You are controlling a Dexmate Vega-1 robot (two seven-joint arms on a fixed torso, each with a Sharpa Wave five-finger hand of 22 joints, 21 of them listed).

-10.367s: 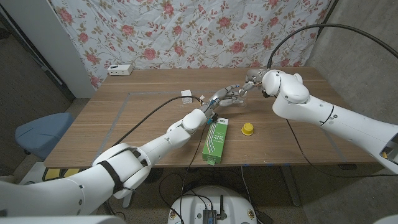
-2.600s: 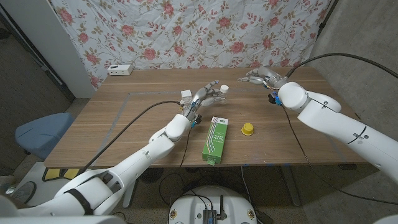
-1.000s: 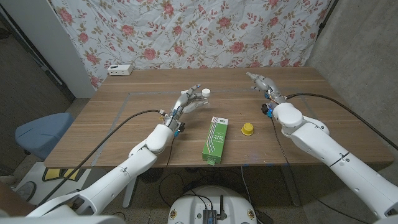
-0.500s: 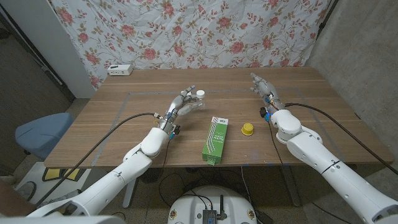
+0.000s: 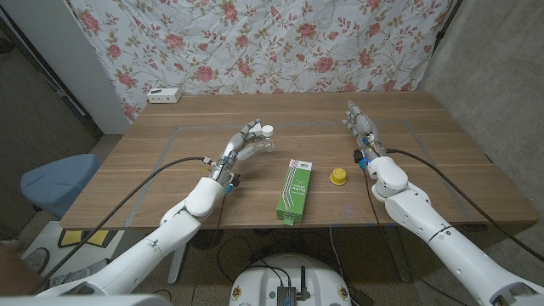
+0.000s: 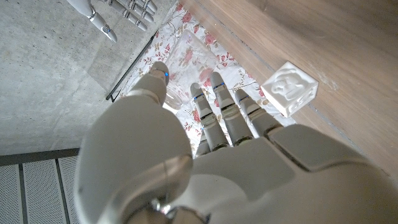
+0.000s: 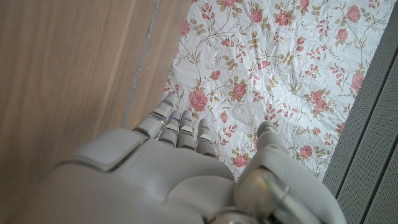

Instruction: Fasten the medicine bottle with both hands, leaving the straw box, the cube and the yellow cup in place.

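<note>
The medicine bottle (image 5: 266, 133) is a small clear bottle with a white cap on top. It sits in the left hand (image 5: 246, 143), out over the far middle of the wooden table (image 5: 153, 170). You cannot tell what is inside it. In the left wrist view the bottle (image 6: 175, 99) peeks out between the thumb and the other fingers (image 6: 217, 102), which curl around it. The left arm reaches in from the near left corner, and the hand is held up with its fingers pointing away from the robot.

The straw box (image 5: 293, 191) is green and long. It lies flat on the table in front of the robot, closed, so what it holds is hidden. The yellow cup (image 5: 338, 176) is just to the right of the box, with a little gap between them. It looks turned upside down. The cube (image 6: 290, 88) is small and white. In the left wrist view it sits on the wood just beside the left hand (image 6: 205, 162).

The right hand (image 5: 358, 121) is well apart from the bottle, over the right side of the table. It holds nothing. Its fingers are straight and close together, pointing away from the robot. In the right wrist view the right hand (image 7: 186, 180) has its fingers (image 7: 180, 127) side by side, with the thumb set a little apart from them.

A white box (image 5: 164, 95) lies at the far left edge of the table, near the flowered cloth (image 5: 280, 42) on the wall.
</note>
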